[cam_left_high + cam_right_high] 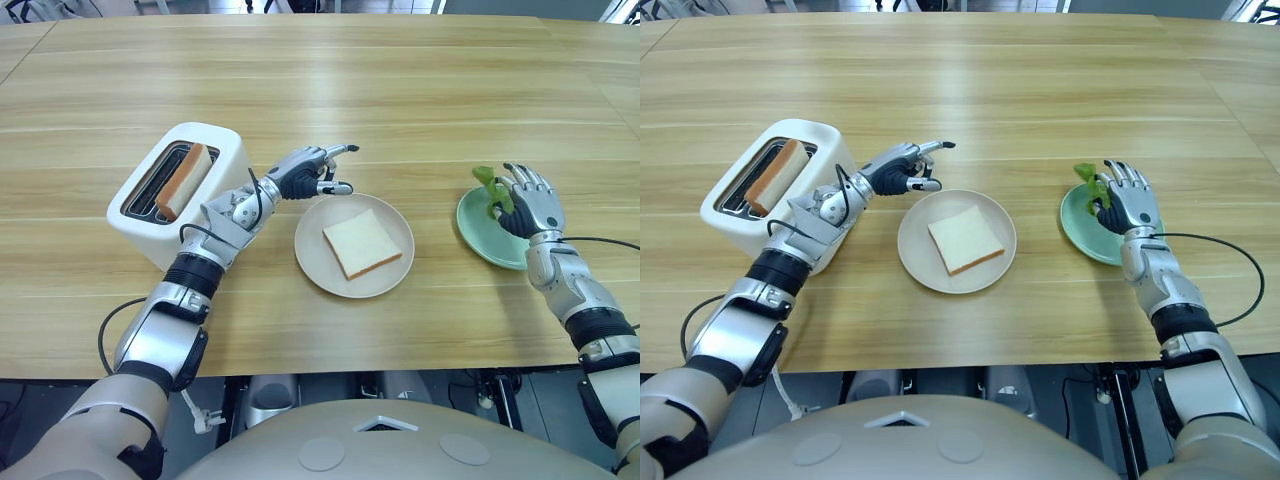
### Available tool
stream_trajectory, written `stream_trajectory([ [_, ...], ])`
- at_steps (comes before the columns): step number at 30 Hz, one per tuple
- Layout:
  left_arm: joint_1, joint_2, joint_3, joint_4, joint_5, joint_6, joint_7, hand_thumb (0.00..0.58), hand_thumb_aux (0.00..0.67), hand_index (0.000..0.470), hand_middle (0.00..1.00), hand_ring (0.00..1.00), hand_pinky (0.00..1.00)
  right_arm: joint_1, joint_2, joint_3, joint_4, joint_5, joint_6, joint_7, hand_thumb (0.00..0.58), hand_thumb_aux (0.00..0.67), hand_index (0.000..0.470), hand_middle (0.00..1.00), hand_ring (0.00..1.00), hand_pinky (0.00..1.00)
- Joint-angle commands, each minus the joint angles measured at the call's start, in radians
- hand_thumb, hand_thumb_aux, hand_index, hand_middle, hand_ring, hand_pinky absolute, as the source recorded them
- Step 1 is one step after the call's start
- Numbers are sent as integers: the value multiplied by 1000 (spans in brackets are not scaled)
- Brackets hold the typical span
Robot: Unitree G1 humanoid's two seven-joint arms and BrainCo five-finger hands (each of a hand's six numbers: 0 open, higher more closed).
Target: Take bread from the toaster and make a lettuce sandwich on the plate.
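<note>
The right hand [530, 208] pinches the lettuce [487, 182] thinly at eleven o'clock of the plate [312, 265] and may drop it; the left hand [303, 173] is spread, empty.

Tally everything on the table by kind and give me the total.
Toaster: 1
Bread slices: 2, one in the toaster, one on the beige plate
Plates: 2, beige and green
Lettuce: 1
Total: 6
</note>
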Motion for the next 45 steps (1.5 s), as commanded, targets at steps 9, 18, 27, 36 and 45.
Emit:
stream_trajectory([
  [9,96,95,190,-396,-181,130,-96,0,0,0,910,910,910,-14,148,112,-201,-77,-24,99,580,670,460,0,0,0],
  [18,145,209,376,-496,-345,154,-154,0,0,0,898,898,898,-43,165,108,-108,-98,12,95,494,413,283,0,0,0],
  [27,227,351,510,-418,-300,131,-127,0,0,0,898,898,898,-100,95,54,122,-58,41,31,0,0,0,0,0,0],
  [36,265,374,528,-382,-299,134,-120,0,0,0,902,902,902,-149,91,69,251,-52,31,14,0,0,0,0,0,0],
  [45,255,378,527,-358,-298,137,-113,0,0,0,898,898,898,-208,122,103,418,-52,18,-12,0,0,0,0,0,0],
])
